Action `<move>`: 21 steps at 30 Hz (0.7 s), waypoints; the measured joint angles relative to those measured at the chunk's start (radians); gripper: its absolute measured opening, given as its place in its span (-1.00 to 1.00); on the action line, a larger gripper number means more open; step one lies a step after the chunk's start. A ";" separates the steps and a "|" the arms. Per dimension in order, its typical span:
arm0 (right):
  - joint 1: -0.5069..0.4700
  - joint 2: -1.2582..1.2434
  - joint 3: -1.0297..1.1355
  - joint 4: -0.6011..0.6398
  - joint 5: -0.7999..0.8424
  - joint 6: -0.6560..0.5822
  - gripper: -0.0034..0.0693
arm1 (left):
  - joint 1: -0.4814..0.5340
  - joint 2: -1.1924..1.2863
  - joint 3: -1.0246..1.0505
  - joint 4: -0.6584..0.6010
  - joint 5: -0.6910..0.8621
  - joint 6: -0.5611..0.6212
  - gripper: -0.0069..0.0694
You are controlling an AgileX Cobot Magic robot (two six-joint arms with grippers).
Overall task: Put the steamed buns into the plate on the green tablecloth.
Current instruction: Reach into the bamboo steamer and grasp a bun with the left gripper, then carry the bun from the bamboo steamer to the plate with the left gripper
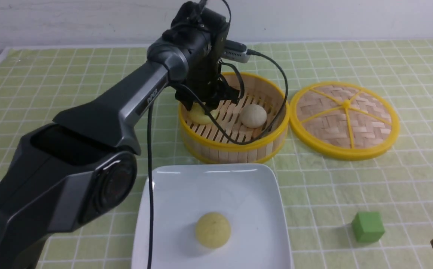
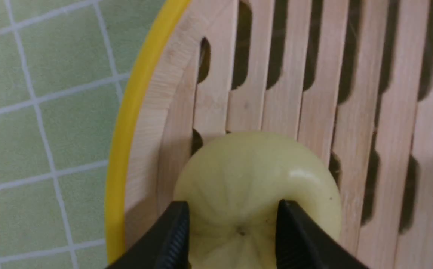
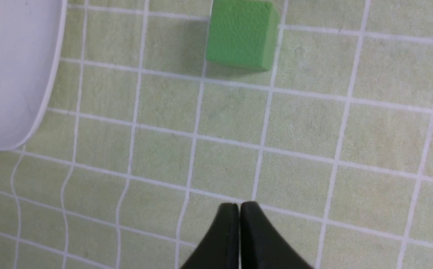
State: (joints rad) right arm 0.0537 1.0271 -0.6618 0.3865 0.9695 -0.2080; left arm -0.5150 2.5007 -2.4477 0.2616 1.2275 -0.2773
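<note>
Left wrist view is filled by a pale yellow bun [image 2: 254, 186], smooth, faintly glossy and pleated toward a small centre. It is caught between the left jaws: their two black ribbed tips press into its top on either side of that centre, set narrower than the bun is wide. The picture's edge cuts off part of the bun. Under it run the pale wooden slats of the bamboo steamer basket [image 2: 212, 93], with dark slots between them, and the yellow rim curves just beside the bun.

In the front view the left arm [image 1: 108, 112] hides most of this bun and the jaws. A greyish-beige bun [image 1: 254, 116], matte and domed, sits in the same basket, to the right of the left jaws and apart from them. Nearer the robot than those jaws, a second yellow bun [image 1: 212, 229] lies on the glossy white square plate [image 1: 246, 179], whose near edge is cut off. A woven lid [image 1: 345, 119] with yellow spokes lies flat just right of the basket.

The green tablecloth [image 1: 52, 74], gridded in thin white lines, covers the tabletop. The right jaws are closed tip to tip on nothing, above the cloth. A grainy green cube [image 3: 242, 35] lies ahead of them, apart.
</note>
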 joint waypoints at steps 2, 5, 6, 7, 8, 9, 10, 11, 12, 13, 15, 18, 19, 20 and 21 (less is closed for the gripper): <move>0.000 0.000 0.000 0.000 0.000 0.000 -0.83 | 0.000 0.001 -0.005 -0.015 0.000 0.000 -0.28; 0.000 0.000 0.000 0.002 0.000 0.000 -0.82 | 0.000 0.000 -0.024 -0.036 0.003 0.006 -0.60; 0.000 0.000 0.000 0.002 0.001 0.000 -0.82 | 0.000 -0.007 -0.038 -0.048 0.007 0.013 -0.69; 0.000 0.000 0.000 0.005 0.003 0.000 -0.81 | 0.000 -0.019 -0.062 -0.067 0.010 0.017 -0.74; 0.000 0.000 0.000 0.005 0.003 0.000 -0.81 | 0.000 -0.040 -0.080 -0.085 0.010 0.022 -0.76; 0.000 0.000 0.000 0.007 0.003 0.000 -0.80 | 0.000 -0.069 -0.087 -0.103 0.010 0.032 -0.76; 0.000 0.000 0.000 0.008 0.003 0.000 -0.80 | 0.001 -0.109 -0.086 -0.120 0.010 0.043 -0.76; 0.000 0.000 0.000 0.009 0.004 0.000 -0.80 | 0.001 -0.137 -0.081 -0.132 0.010 0.050 -0.76; 0.000 0.000 0.000 0.010 0.004 0.000 -0.80 | 0.001 -0.196 -0.052 -0.159 0.010 0.071 -0.76; 0.000 0.000 0.000 0.010 0.009 0.000 -0.79 | 0.001 -0.268 -0.014 -0.177 0.008 0.088 -0.76; 0.000 0.000 0.000 0.011 0.015 0.000 -0.79 | 0.000 -0.438 0.158 -0.225 0.006 0.139 -0.76; 0.000 0.000 0.000 0.011 0.016 0.000 -0.78 | -0.011 -0.690 0.463 -0.269 0.007 0.160 -0.76; 0.000 0.000 0.000 0.011 0.017 0.000 -0.78 | -0.013 -0.759 0.580 -0.279 0.009 0.157 -0.76; 0.000 0.000 0.000 0.012 0.017 0.000 -0.78 | -0.014 -0.819 0.698 -0.284 -0.008 0.145 -0.76; 0.000 0.000 0.000 0.012 0.018 0.000 -0.78 | -0.014 -0.859 0.814 -0.285 -0.040 0.129 -0.76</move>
State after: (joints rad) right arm 0.0537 1.0271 -0.6618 0.3988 0.9873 -0.2080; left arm -0.5288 1.6420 -1.6341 -0.0229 1.1879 -0.1484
